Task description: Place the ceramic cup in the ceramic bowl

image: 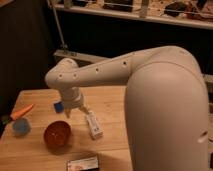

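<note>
Arm, white and thick, reaches from the right across the wooden desk [112, 102]. Its gripper [69, 111] hangs over the desk's left half, just beside a blue sponge [58, 106]; the jaws are apart. The light-blue cup [21, 126] stands near the left edge, apart from the gripper. The orange-red bowl [56, 135] sits just right of the cup, with a white block [93, 125] beyond it.

On the wooden table [110, 104] sits the ceramic bowl [56, 135]. Round it: ceramic cup [21, 126] at nine o'clock, orange object [23, 111] at ten, blue sponge [58, 106] at twelve, white box [93, 125] at three, light packet [82, 163] at five. The gripper [68, 112] hangs by the sponge.
</note>
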Tool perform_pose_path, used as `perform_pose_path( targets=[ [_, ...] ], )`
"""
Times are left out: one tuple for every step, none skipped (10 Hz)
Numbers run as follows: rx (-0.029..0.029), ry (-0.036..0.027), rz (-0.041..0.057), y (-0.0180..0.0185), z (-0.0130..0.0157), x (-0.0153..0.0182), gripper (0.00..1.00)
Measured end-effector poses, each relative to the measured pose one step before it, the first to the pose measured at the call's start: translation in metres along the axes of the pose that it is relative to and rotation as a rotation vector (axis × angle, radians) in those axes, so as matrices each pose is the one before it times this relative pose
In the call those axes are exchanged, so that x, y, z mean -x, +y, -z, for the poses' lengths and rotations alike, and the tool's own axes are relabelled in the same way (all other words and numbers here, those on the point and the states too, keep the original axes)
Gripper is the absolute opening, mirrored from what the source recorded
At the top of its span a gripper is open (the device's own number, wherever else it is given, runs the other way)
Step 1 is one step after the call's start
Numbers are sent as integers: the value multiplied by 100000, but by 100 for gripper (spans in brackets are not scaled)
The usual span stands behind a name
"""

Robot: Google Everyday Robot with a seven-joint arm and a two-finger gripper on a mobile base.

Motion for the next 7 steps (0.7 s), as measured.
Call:
perform_pose_path(
  targets=[
    [-650, -1386, 1833, 1923, 33, -114, 65],
    [472, -1268, 2629, 2319, 143, -175, 65],
    [1525, -872, 3078, 2395, 249, -253, 65],
    [2607, -935, 4161, 3198, 478, -398, 65],
    [2551, -1592, 4583, 3274, 640, -252, 65],
    [998, -927, 2559, 1633, 354, -41, 65],
    [1806, -497, 2587, 1834, 439, -108, 65]
  ],
)
